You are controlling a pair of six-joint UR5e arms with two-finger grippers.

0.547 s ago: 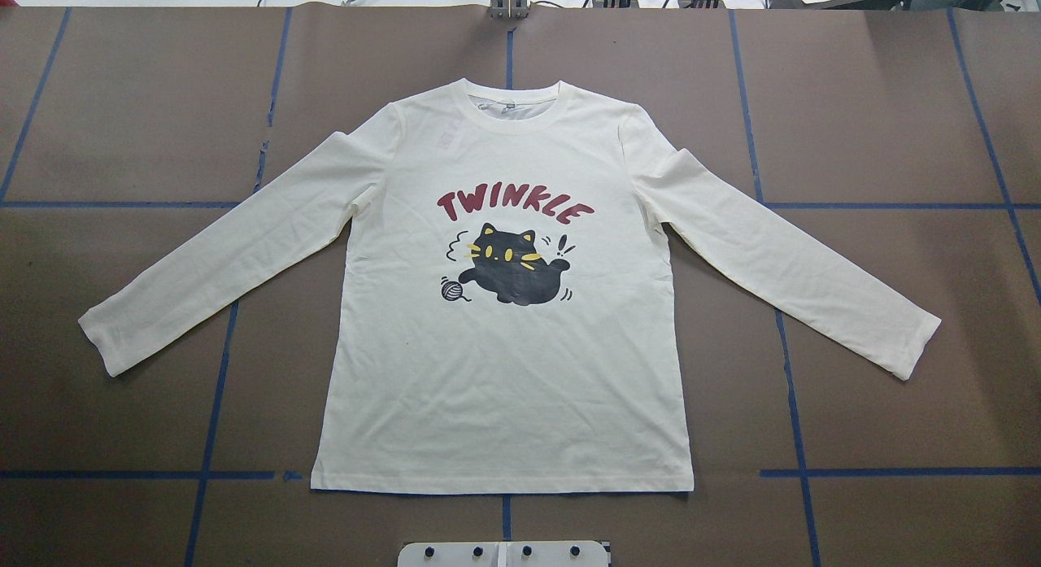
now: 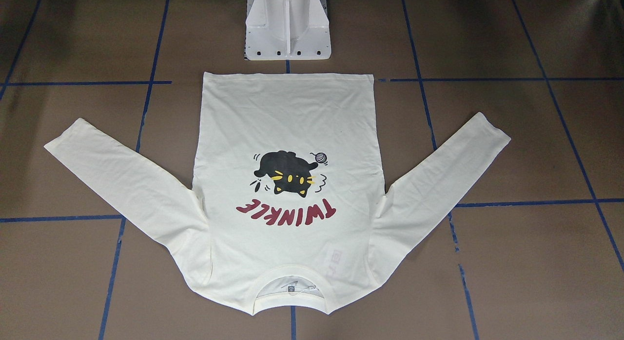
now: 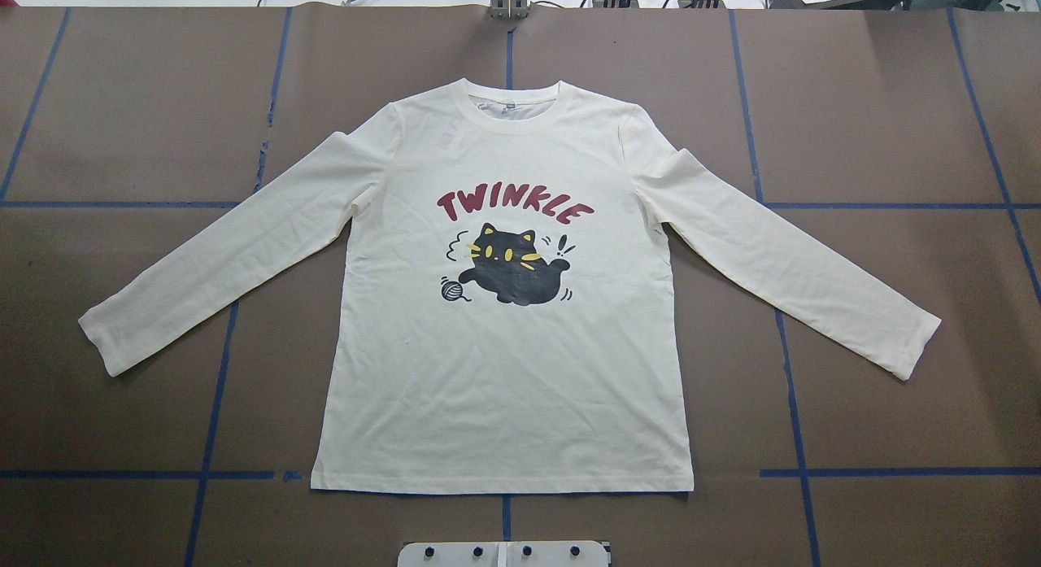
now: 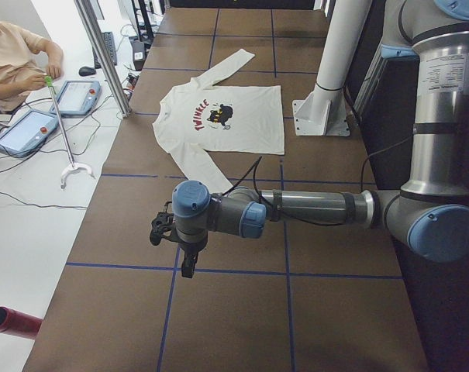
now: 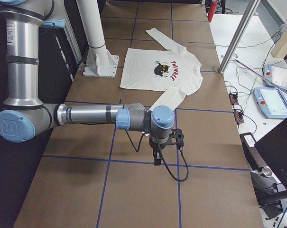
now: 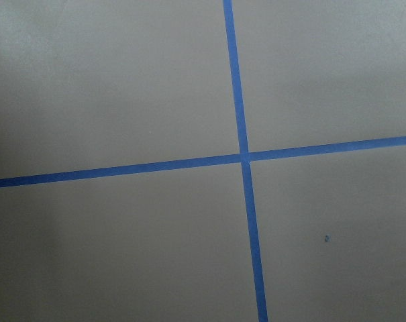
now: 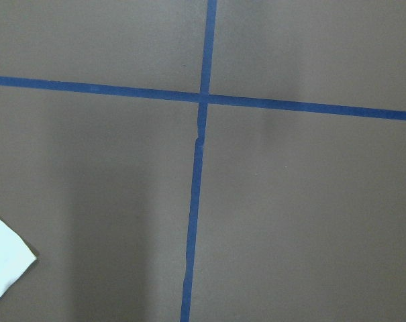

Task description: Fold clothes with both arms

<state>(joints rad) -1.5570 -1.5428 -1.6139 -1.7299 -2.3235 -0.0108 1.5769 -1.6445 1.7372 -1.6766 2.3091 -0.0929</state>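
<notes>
The cream long-sleeved T-shirt (image 3: 504, 388) lies flat in the middle of the brown table, cat graphic and red "TWINKLE" lettering up, both sleeves spread out and down. It also shows in the front view (image 2: 287, 115). Both arms are outside the overhead and front views. In the left side view the left gripper (image 4: 187, 269) hangs over bare table, well off the left sleeve's cuff. In the right side view the right gripper (image 5: 156, 160) hangs over bare table beyond the right cuff. A cuff corner (image 7: 5, 258) shows in the right wrist view. I cannot tell whether either gripper is open or shut.
The white pedestal base (image 2: 287, 32) stands just behind the shirt's hem. Blue tape lines (image 6: 243, 157) grid the table. An operator (image 4: 9, 54) sits with teach pendants (image 4: 75, 97) at the far side. A red cylinder (image 4: 13, 322) lies off the table's end.
</notes>
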